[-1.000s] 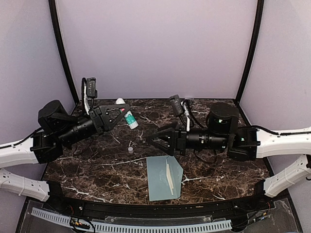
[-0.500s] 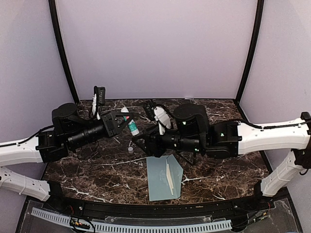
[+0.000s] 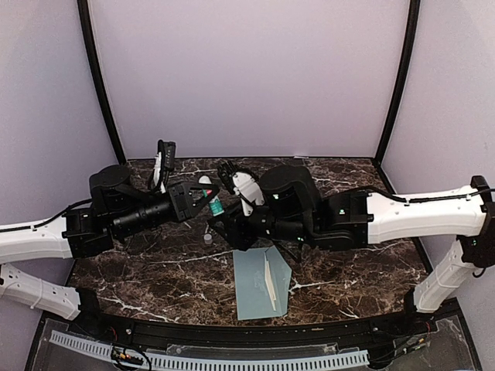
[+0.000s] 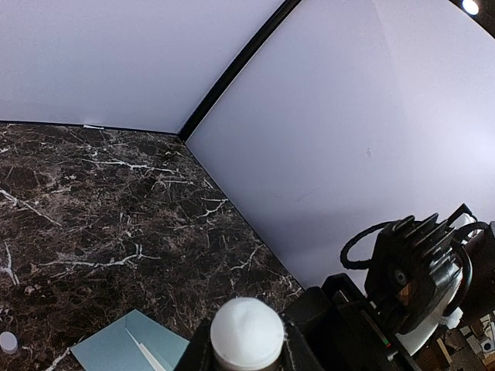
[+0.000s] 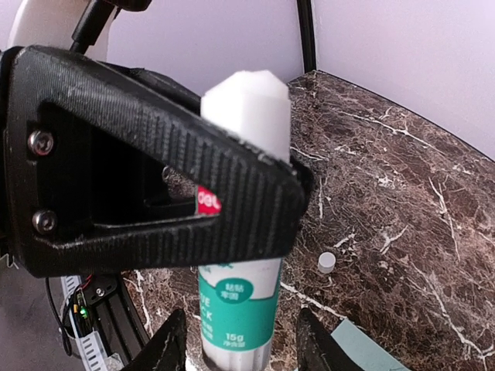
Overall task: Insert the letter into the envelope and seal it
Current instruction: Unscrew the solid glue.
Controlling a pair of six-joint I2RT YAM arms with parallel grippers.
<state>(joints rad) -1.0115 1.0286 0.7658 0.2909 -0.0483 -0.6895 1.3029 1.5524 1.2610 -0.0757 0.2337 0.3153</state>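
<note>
L fingers [image 5: 193,193] clamp glue stick [image 5: 240,309]; R fingers [image 5: 174,348] apart w/ its base between.

the envelope [image 3: 259,282] lies on the table [image 3: 155,270], the cap [image 3: 207,239] behind it leftward.

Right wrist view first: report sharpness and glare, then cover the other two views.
Right wrist view: the glue stick fills the frame at close range and its label print is legible. Left wrist view: the stick's white tip looks washed out with little surface detail, and a lamp glares in the top right corner. Top external view: even light, no hard shadows, and the envelope is clear.
</note>
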